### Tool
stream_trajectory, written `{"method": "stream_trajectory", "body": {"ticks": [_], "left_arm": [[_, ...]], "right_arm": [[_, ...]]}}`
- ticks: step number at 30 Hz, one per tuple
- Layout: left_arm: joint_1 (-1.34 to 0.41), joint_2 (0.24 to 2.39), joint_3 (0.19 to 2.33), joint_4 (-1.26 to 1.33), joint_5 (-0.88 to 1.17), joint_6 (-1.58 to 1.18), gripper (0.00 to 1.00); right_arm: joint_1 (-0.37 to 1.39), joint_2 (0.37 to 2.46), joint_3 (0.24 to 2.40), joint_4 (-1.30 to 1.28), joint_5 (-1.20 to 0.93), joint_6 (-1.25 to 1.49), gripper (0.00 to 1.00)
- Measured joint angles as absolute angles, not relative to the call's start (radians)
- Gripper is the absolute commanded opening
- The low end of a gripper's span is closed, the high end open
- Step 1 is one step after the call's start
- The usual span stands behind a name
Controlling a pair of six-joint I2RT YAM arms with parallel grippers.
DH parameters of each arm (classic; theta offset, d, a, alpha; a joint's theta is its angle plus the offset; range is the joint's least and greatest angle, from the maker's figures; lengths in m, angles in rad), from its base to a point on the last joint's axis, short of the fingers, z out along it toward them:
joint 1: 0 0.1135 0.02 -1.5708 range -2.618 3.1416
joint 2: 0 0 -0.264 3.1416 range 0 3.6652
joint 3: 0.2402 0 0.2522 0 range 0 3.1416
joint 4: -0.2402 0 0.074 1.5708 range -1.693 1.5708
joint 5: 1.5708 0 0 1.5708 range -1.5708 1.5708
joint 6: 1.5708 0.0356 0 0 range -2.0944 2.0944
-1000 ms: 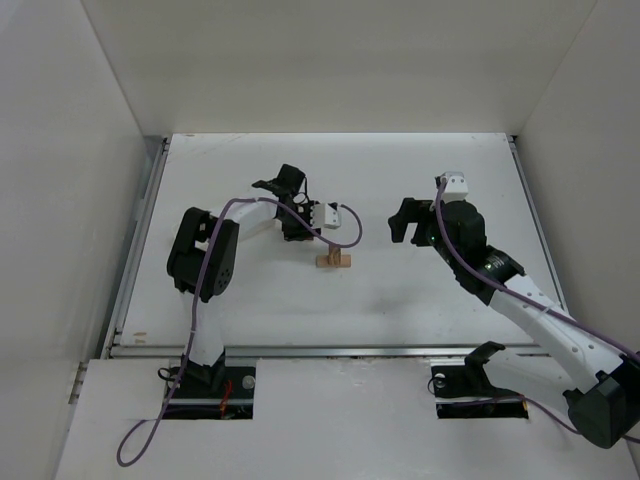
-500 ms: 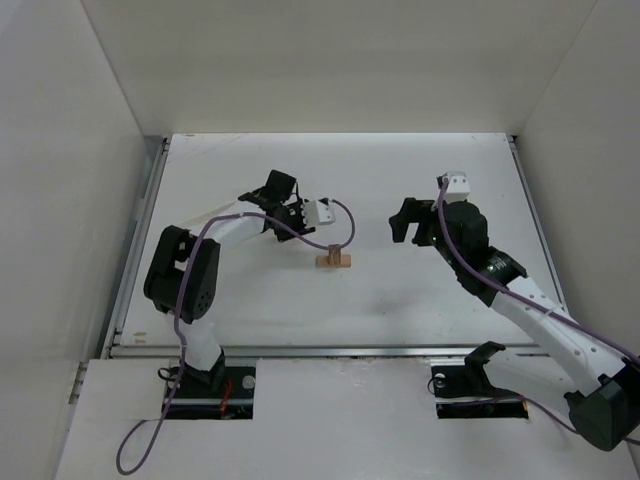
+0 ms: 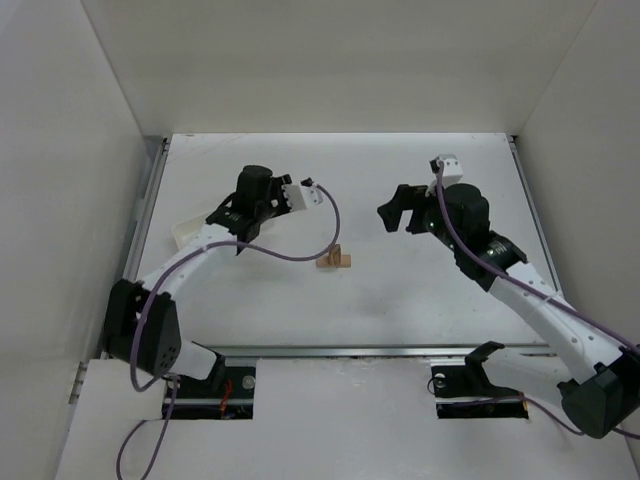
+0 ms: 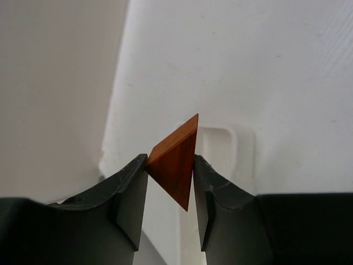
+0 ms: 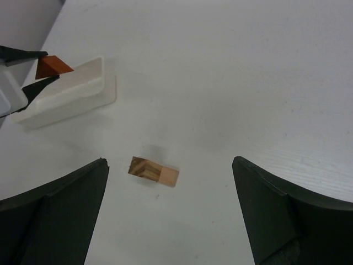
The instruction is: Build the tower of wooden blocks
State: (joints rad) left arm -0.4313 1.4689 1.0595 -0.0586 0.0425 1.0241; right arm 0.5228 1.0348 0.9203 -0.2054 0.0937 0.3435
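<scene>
A reddish-brown roof-shaped triangular piece [image 4: 175, 165] is pinched between the fingers of my left gripper [image 4: 170, 159], which is shut on it. From the right wrist the same piece [image 5: 51, 66] hangs just above the far end of the white tray [image 5: 71, 96]. The pale tan blocks [image 3: 334, 260] lie together mid-table, to the right of my left gripper [image 3: 225, 212]. My right gripper [image 3: 395, 212] hovers above and right of the blocks [image 5: 154, 171]. It [image 5: 169, 161] is wide open, with nothing between its fingers.
The long white tray [image 3: 188, 233] lies at the left of the table, below my left gripper, and its rim [image 4: 226, 138] shows behind the held piece. White walls enclose the table on three sides. A purple cable loops from the left wrist toward the blocks.
My left arm has swung left, away from beside the pale blocks to above the tray. Its jaws have narrowed a little. My right gripper has shifted slightly left.
</scene>
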Motion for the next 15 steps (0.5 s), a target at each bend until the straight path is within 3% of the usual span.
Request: {"method": "stream_trajectory", "body": {"ticks": [10,15], "left_arm": [[-0.437,0.97,0.69,0.182,0.148,1.221,0.08],[-0.44,0.882,0.597,0.236,0.243,1.312,0.08]], "right_arm": [[0.447,1.111,1.07,-0.18,-0.159,0.344,1.0],[0.445,1.178,1.095,-0.155,-0.326,0.321,1.0]]}}
